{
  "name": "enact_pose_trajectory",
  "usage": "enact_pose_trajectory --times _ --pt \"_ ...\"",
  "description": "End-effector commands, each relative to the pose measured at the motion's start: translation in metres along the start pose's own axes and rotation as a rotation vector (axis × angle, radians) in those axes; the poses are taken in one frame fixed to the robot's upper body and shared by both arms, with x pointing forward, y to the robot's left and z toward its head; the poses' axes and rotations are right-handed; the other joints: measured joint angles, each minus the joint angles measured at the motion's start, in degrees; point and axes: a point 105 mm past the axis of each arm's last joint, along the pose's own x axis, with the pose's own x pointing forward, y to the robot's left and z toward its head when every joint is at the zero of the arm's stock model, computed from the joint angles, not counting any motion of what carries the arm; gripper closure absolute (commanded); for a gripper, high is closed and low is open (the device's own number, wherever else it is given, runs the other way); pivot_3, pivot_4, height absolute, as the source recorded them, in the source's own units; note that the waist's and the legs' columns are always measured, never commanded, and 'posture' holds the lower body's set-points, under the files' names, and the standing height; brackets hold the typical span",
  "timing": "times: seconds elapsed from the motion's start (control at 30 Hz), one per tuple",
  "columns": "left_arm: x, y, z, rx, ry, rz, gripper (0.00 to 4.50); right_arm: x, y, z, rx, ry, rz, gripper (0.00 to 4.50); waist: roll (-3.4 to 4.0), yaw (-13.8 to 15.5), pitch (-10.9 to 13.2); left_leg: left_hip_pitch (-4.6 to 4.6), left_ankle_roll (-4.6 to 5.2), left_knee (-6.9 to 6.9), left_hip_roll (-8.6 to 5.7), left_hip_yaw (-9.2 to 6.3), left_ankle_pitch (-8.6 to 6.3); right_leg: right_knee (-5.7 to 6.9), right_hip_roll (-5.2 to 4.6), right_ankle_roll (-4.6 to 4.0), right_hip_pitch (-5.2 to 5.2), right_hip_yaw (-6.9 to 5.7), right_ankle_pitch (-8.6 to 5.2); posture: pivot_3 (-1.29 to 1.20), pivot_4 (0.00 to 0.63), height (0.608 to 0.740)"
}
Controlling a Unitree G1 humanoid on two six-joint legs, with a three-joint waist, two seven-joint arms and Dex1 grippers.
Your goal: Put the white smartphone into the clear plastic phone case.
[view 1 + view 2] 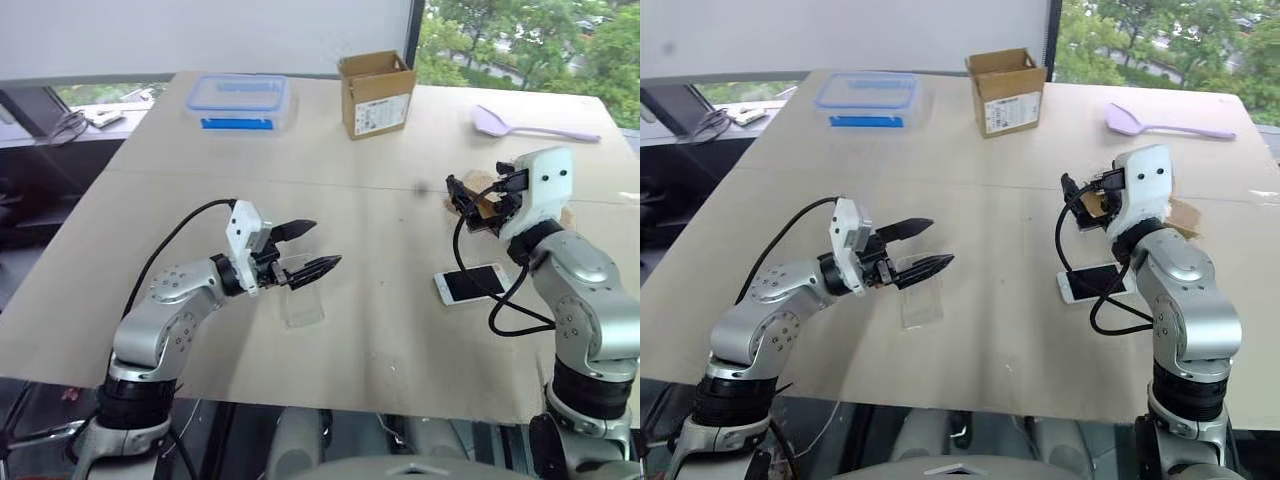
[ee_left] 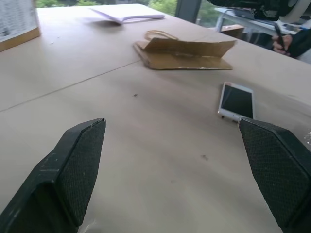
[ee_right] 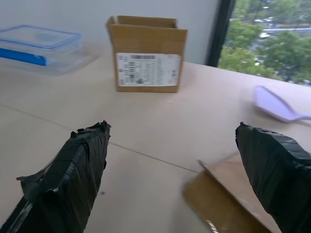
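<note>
Left eye view: at the far left of the worktop [image 1: 380,330] a clear box with a blue-rimmed lid [image 1: 240,100] is seen near the back edge, one of its kind and well away from the work, so it is judged to be a bystander. Nearer the front, the left tool [image 1: 305,250] is held above the worktop with its two black fingers spread wide and nothing between them; the clear plastic phone case [image 1: 303,305] lies flat just below and beside those fingers, probably because it is the thing to be steadied or lifted first. One case is counted. Further right, at the back, one open cardboard box [image 1: 377,92] stands upright. Right of centre the white smartphone [image 1: 471,283] lies flat, screen up, on the bare worktop, well apart from the case and close beside the right arm, so it is judged that the phone has not yet been picked up. One phone is counted. Above it the right tool [image 1: 462,198] is raised off the surface, pointing level across the worktop, its fingers likewise spread and empty; a flattened brown paper bag lies beneath and beyond it. At the far right, one lilac spatula [image 1: 530,125] rests by the back edge. Two tools are counted in all, neither gripping anything.
</note>
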Motion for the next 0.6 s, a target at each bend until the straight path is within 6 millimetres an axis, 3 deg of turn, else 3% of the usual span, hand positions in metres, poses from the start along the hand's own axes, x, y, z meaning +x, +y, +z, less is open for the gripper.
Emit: enact_pose_trajectory --times 0.03,0.23,0.37,0.47,0.6 --pt "-0.002 0.002 0.004 0.021 -0.017 0.018 0.0 -0.002 0.02 0.02 -0.062 -0.075 0.088 0.05 0.0 -0.2 0.0 -0.01 0.0 0.0 0.0 -0.07 0.0 0.06 0.03 0.01 0.0 -0.08 -0.01 0.0 0.15 0.74" --pt "-0.013 0.013 -0.004 0.016 0.023 0.068 0.0 -0.019 0.052 0.007 -0.146 -0.048 0.317 0.05 -0.02 -0.3 0.0 -0.09 0.01 0.04 0.02 -0.49 0.0 0.07 0.08 0.02 0.05 -0.21 -0.02 0.0 0.15 0.74" --pt "-0.027 0.014 -0.017 0.041 0.102 0.053 0.0 -0.042 0.072 0.001 -0.149 -0.028 0.524 0.05 -0.03 -0.4 0.0 -0.11 0.02 0.06 0.06 -0.56 0.0 -0.02 -0.01 0.02 0.1 -0.32 -0.02 0.0 0.15 0.74" --pt "-0.043 0.017 -0.027 0.055 0.169 0.039 0.0 -0.068 0.085 -0.021 -0.196 0.058 0.701 0.05 -0.03 -0.4 0.0 -0.1 0.01 0.06 0.07 -0.67 0.0 -0.03 -0.03 0.0 0.15 -0.46 -0.03 0.0 0.15 0.74" --pt "-0.061 0.009 -0.036 0.094 0.274 -0.063 0.0 -0.089 0.09 -0.032 -0.155 0.105 0.785 0.05 -0.04 -0.4 0.0 -0.11 0.01 0.06 0.11 -0.79 0.0 -0.08 -0.12 -0.22 0.2 -0.64 -0.16 0.0 0.15 0.74"
